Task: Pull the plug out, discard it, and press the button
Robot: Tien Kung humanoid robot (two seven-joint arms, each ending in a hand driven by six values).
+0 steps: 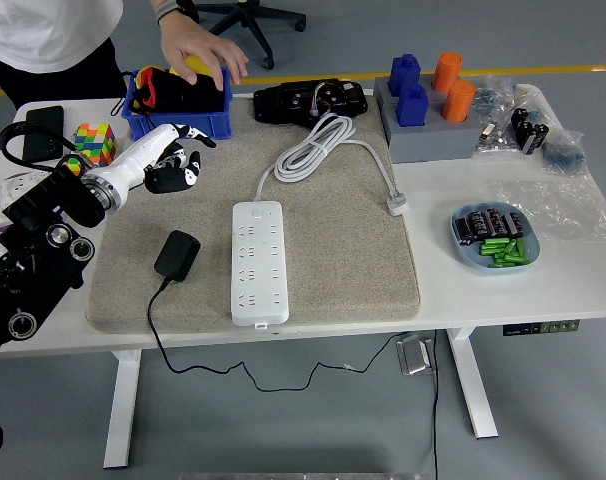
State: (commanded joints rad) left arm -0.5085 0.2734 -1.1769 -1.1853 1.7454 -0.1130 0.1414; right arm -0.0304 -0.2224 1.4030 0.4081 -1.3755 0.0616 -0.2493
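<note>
A white power strip (258, 260) lies in the middle of a beige mat (343, 260). Its white cord (313, 148) is coiled behind it and ends in a white plug (396, 207) lying on the mat. A black adapter plug (177, 254) lies on the mat just left of the strip, out of the sockets; its black cable (155, 330) hangs over the table's near edge. My left hand (171, 168) hovers over the mat's far left corner, beside a blue bin, behind the adapter, fingers relaxed and empty.
A person's hand (198, 50) reaches into the blue bin (178, 122) at the back left, over a yellow object. A Rubik's cube sits at far left. A black device (313, 100), a grey block stand (428, 125) and a blue plate of batteries (493, 240) stand to the right.
</note>
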